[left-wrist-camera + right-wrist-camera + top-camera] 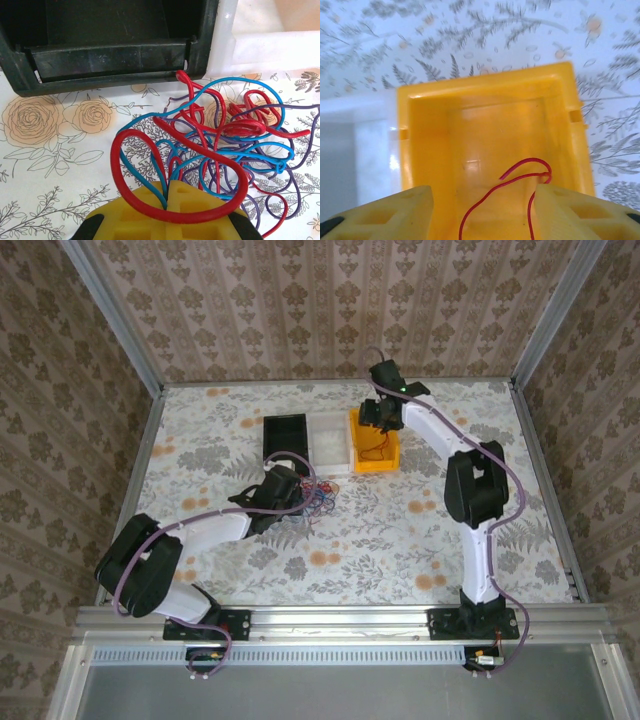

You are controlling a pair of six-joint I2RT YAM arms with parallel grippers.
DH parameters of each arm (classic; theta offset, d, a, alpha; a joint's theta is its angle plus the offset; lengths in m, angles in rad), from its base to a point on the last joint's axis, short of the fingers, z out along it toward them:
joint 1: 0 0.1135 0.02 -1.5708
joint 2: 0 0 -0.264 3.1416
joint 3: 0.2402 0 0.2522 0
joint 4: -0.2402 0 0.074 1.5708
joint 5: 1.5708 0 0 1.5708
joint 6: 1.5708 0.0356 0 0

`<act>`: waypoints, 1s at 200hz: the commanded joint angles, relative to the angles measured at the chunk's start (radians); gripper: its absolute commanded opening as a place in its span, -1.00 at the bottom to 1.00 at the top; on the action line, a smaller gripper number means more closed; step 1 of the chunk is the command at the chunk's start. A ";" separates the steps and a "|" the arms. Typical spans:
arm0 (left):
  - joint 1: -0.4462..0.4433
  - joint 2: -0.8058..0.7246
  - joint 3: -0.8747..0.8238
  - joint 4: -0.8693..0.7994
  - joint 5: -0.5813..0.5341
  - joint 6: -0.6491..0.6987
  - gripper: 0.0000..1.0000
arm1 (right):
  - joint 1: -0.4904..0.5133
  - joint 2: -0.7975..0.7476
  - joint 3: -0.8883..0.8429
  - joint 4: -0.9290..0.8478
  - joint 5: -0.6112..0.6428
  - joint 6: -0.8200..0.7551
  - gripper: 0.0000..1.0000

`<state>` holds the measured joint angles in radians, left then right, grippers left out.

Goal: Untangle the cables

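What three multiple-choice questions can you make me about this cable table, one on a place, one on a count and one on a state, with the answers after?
1. Where does the red cable under the right arm lie?
A. in the white bin
B. in the yellow bin
C. in the black bin

2. How many bins stand in the row at the far side?
A. two
B. three
C. five

3. How is the right end effector?
A. shut on the red cable
B. shut, holding nothing
C. open

Answers:
1 B: the right wrist view shows the red cable on the yellow floor.
2 B: the black bin, white bin and yellow bin sit side by side.
3 C: its fingers stand well apart above the yellow bin.
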<state>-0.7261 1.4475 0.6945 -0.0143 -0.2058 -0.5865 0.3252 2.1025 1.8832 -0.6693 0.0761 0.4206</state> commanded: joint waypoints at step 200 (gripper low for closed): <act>0.225 -0.357 -0.234 0.132 0.176 -0.057 -0.09 | 0.316 -0.264 -0.505 0.281 -0.401 0.020 -0.16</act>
<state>-0.5507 1.1702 0.4923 0.1417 0.0422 -0.5690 0.6041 1.7981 1.3125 -0.3954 -0.2646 0.4484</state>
